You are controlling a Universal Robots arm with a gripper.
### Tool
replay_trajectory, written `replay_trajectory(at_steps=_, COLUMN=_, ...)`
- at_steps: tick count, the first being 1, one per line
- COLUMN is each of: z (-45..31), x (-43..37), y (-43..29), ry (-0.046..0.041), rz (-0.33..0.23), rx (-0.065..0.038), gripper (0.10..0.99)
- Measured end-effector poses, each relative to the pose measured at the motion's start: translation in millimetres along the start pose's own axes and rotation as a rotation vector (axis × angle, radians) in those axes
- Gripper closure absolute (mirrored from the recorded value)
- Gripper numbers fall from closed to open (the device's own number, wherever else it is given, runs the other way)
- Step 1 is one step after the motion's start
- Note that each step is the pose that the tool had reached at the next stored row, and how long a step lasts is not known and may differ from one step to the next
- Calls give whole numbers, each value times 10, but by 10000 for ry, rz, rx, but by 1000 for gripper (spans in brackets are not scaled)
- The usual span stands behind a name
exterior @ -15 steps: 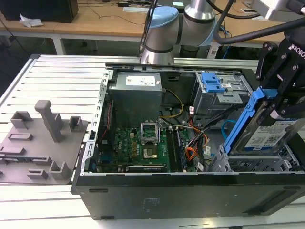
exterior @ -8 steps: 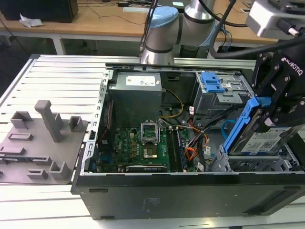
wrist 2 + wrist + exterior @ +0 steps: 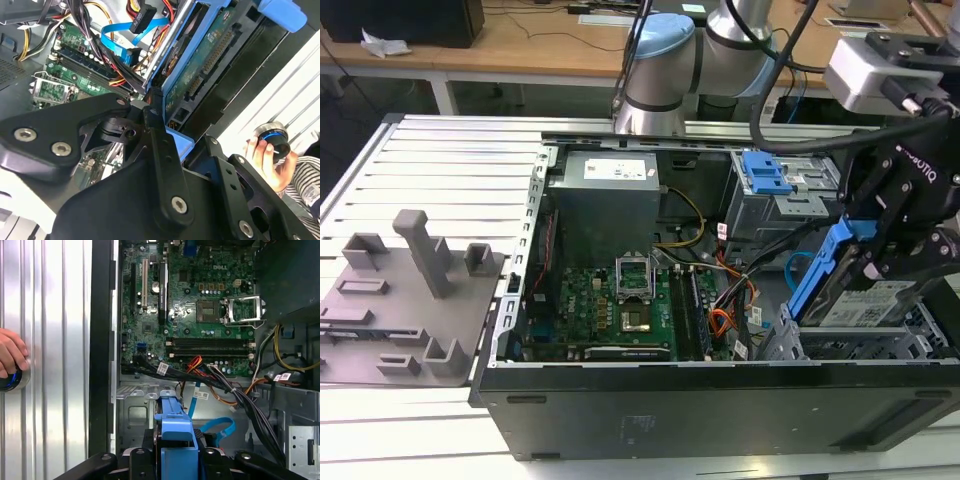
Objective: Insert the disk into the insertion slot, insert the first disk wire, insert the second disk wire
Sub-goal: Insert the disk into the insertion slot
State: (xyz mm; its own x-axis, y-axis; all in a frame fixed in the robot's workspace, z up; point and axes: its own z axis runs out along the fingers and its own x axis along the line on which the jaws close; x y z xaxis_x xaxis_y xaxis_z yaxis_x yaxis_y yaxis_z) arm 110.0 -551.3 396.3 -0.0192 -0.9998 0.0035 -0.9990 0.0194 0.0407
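Observation:
My gripper (image 3: 868, 250) is shut on the disk (image 3: 868, 302), a silver drive with a white-and-blue label in a bright blue carrier (image 3: 176, 427). The disk hangs tilted just above the insertion slot (image 3: 850, 345), the silver perforated cage at the case's front corner on the exterior view's right. In the second wrist view the black fingers (image 3: 156, 131) clamp the carrier's edge, and the disk's connector side (image 3: 200, 70) faces the case's outer wall. The second disk wire (image 3: 218, 427), a flat light-blue loop, lies loose beside the cage. I cannot pick out the first disk wire within the red, orange and black bundle (image 3: 200, 371).
The open computer case (image 3: 720, 405) holds a green motherboard (image 3: 620, 310) and a taller grey cage with a blue latch (image 3: 765, 172). A person's hand (image 3: 9, 355) rests on a black knob (image 3: 12, 380) on the ribbed metal table. Grey fixtures (image 3: 420, 255) stand at the exterior view's left.

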Motion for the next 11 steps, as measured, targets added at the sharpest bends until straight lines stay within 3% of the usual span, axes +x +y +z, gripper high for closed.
replay_trajectory(at_steps=7, z=7, x=0, y=-1, ry=-2, rz=-1, rx=1, gripper=722)
replay_trajectory(at_steps=9, z=7, x=0, y=0, ry=-1, rz=0, rx=1, gripper=647)
replay_trajectory(at_steps=11, z=8, x=0, y=-1, ry=-2, rz=0, rx=0, gripper=647)
